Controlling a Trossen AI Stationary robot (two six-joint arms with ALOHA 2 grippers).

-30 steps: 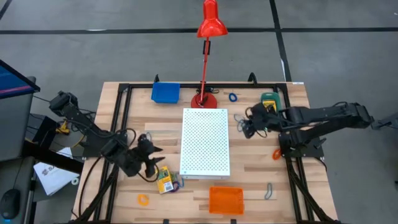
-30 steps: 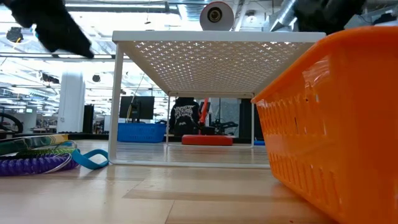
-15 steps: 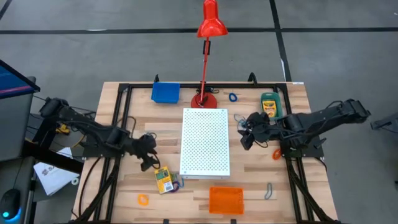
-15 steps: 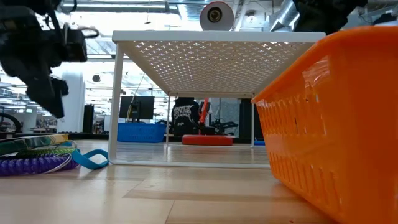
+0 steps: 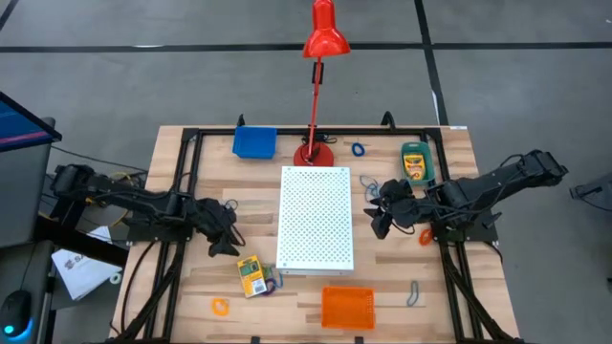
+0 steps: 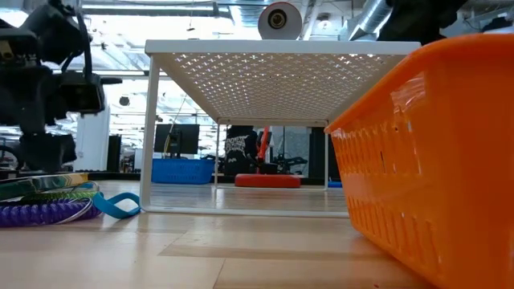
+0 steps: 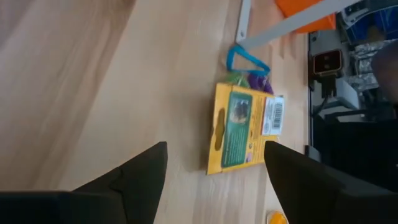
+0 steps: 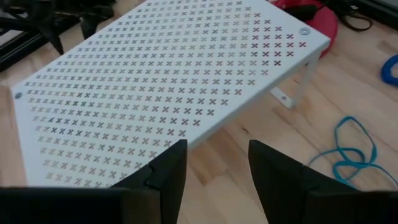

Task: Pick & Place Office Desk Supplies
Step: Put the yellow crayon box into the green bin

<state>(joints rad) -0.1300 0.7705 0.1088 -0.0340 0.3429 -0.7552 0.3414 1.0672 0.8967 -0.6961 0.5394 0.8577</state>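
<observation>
High view says most of the job's left: crayon box [image 5: 251, 275] and loops lie loose on the desk [image 5: 220, 186], second box [image 5: 414, 161] far right, orange tray [image 5: 347, 308] looks empty. Left gripper [image 5: 224, 239] is partly open, empty, just short of the box. Right gripper [image 5: 380, 214] is partly open, holds nothing, beside the white board [image 5: 316, 218].

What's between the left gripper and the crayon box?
Nothing: bare wood. In the left wrist view the open left gripper faces the crayon box across clear table; the high view agrees.
</observation>
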